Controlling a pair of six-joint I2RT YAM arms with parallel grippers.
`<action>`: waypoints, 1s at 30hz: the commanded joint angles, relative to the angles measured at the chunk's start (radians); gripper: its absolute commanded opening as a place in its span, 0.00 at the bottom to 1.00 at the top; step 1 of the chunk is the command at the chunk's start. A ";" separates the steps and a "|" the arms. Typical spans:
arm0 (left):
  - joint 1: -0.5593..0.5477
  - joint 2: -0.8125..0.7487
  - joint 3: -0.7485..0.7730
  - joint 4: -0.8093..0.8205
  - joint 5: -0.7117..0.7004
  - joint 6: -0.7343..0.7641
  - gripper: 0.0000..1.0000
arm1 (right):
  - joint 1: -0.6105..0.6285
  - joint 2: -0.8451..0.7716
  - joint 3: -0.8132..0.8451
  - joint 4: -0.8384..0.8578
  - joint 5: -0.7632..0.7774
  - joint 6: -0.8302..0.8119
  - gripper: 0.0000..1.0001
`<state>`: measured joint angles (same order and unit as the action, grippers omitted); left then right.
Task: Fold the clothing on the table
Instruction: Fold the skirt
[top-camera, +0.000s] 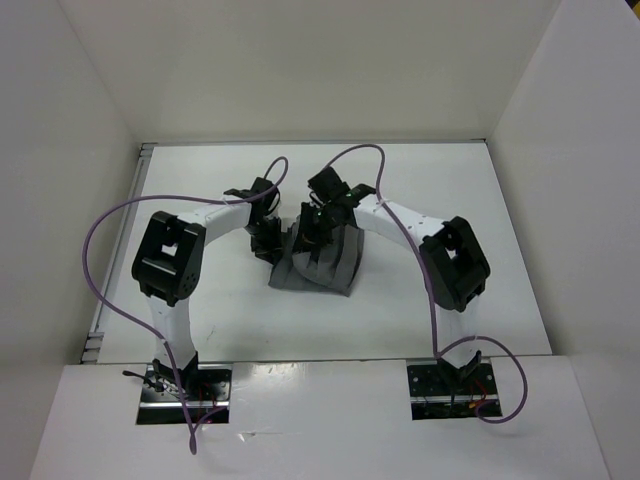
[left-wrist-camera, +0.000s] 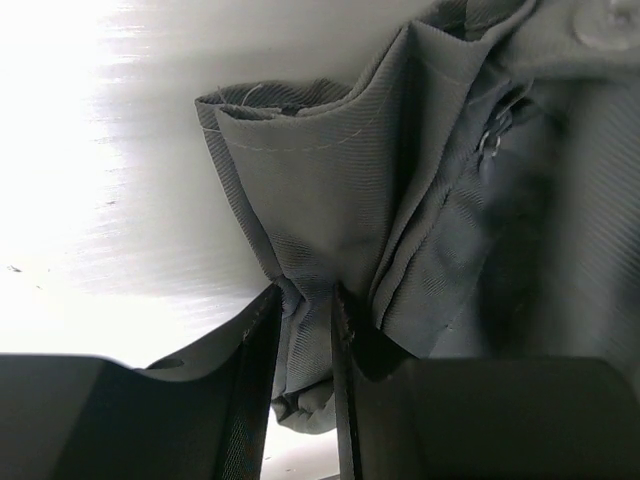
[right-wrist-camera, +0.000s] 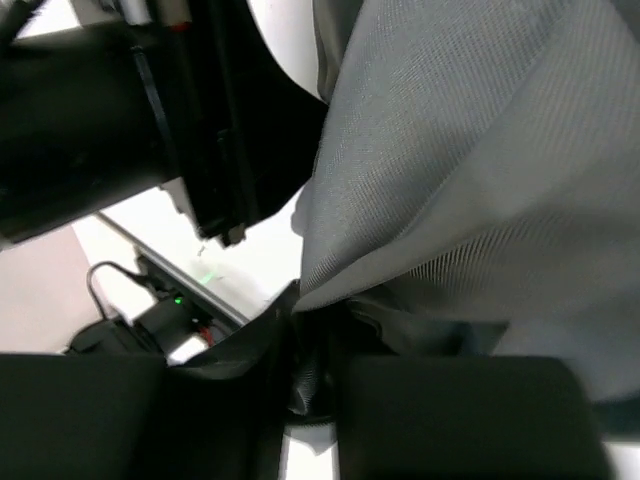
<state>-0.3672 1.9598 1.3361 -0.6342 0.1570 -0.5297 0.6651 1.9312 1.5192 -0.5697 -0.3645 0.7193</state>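
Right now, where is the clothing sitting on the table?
In the top view, the clothing lies bunched near the middle of the table; the left hand pinches its left edge and the right hand holds a raised fold over its left-middle part.

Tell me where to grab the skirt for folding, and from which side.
Grip the clothing at its left edge, coming down from above with fingers across the pleats. That edge looks bunched and raised off the table, giving folds to pinch; the near edge lies flat. The left gripper holds such a fold, and the right gripper seems to pinch another.
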 joint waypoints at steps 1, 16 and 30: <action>-0.010 0.016 0.000 0.019 0.007 -0.013 0.34 | 0.013 0.028 0.053 0.068 -0.074 -0.014 0.30; 0.074 -0.211 0.336 -0.189 0.028 0.126 0.37 | -0.103 -0.385 -0.146 0.189 -0.111 -0.096 0.47; 0.020 -0.144 0.019 -0.027 0.429 0.129 0.37 | -0.265 -0.569 -0.359 0.129 -0.044 -0.054 0.47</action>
<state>-0.3542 1.8153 1.4452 -0.6411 0.5808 -0.4206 0.4053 1.4040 1.1759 -0.4217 -0.4397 0.6640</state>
